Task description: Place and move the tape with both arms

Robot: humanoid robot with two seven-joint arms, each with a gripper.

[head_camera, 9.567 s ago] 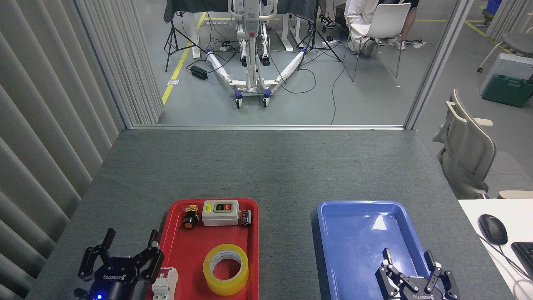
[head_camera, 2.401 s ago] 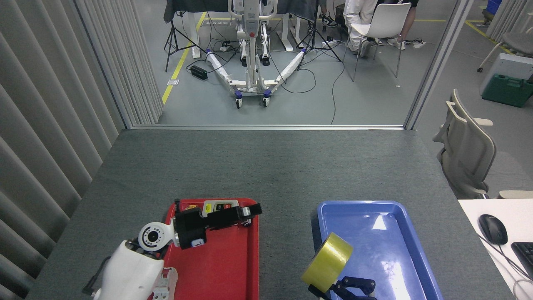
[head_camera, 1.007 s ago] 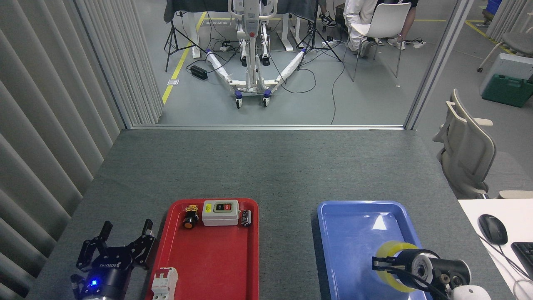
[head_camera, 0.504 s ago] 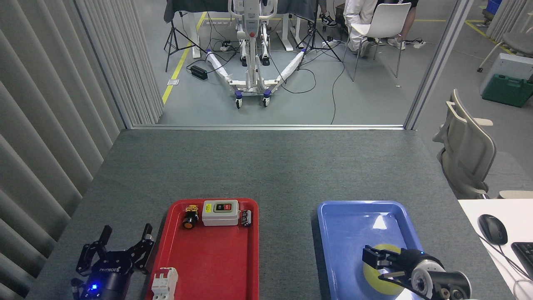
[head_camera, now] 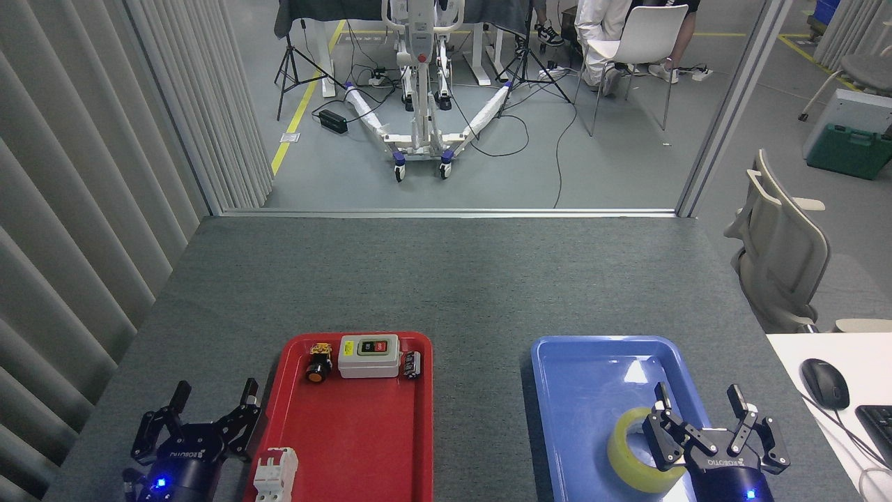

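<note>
Grey felt table (head_camera: 446,279), workshop beyond; tape (head_camera: 631,453) in blue tray (head_camera: 592,369); left pincer (head_camera: 212,397) and right pincer (head_camera: 700,404) released

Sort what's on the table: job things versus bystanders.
Job:
yellow translucent tape roll in the blue plastic tray
right black gripper, open
left black gripper, open

Bystanders:
red plastic tray
grey switch box
white circuit breaker

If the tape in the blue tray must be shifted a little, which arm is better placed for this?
The right. Its open end effector is directly beside the tape in the blue tray. The left end effector is open outside the red tray.
</note>
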